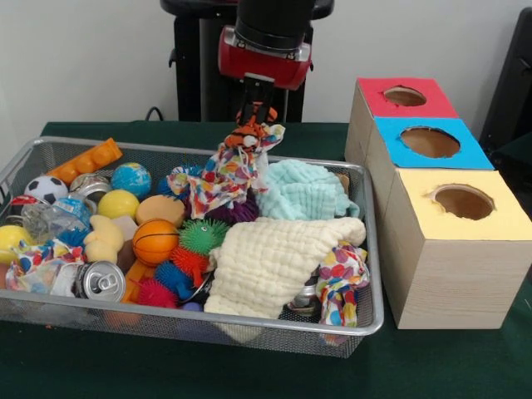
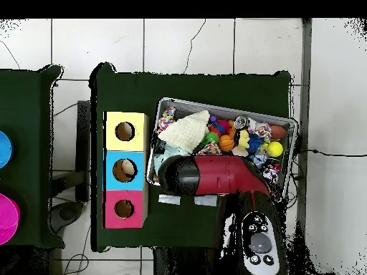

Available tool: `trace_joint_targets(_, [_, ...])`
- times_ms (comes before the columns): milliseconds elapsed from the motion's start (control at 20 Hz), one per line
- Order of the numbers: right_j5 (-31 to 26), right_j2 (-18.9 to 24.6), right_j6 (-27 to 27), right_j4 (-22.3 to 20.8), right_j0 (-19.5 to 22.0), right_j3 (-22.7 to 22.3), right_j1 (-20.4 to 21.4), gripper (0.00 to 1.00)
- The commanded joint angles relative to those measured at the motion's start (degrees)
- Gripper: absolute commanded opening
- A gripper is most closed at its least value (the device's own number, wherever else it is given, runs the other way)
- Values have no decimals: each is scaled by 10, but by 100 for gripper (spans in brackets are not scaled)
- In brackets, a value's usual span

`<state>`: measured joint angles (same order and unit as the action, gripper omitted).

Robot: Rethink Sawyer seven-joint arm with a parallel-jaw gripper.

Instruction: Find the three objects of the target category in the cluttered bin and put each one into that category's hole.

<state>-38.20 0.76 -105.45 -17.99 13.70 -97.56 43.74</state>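
My gripper (image 1: 258,114) hangs over the back rim of the wire bin (image 1: 375,249), shut on a small orange striped tiger plush (image 1: 247,132). A polka-dot cloth (image 1: 218,179) rises in a peak right under the plush; whether it is caught too, I cannot tell. Right of the bin stand three boxes with holes: red (image 1: 405,96), blue (image 1: 430,141), yellow (image 1: 463,202). In the overhead view the red arm (image 2: 222,176) covers the gripper and the bin's (image 2: 229,109) near side. The yellow (image 2: 125,131), blue (image 2: 125,170) and red (image 2: 124,208) holes lie to its left.
The bin holds a cream cloth (image 1: 270,262), a mint cloth (image 1: 303,191), another polka-dot cloth (image 1: 339,278), a basketball (image 1: 155,241), spiky balls (image 1: 202,236), a yellow ball (image 1: 118,204), a globe ball (image 1: 131,178), a soccer ball (image 1: 46,189) and a can (image 1: 100,280).
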Motion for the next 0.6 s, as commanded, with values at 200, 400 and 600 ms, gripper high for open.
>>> trace_joint_targets(200, [99,32,-36,-24,7,-33,-54,0])
trace_joint_targets(400, [185,33,-18,-66,21,-8,-87,0])
trace_joint_targets(600, [230,37,-4,-90,31,-5,-91,0])
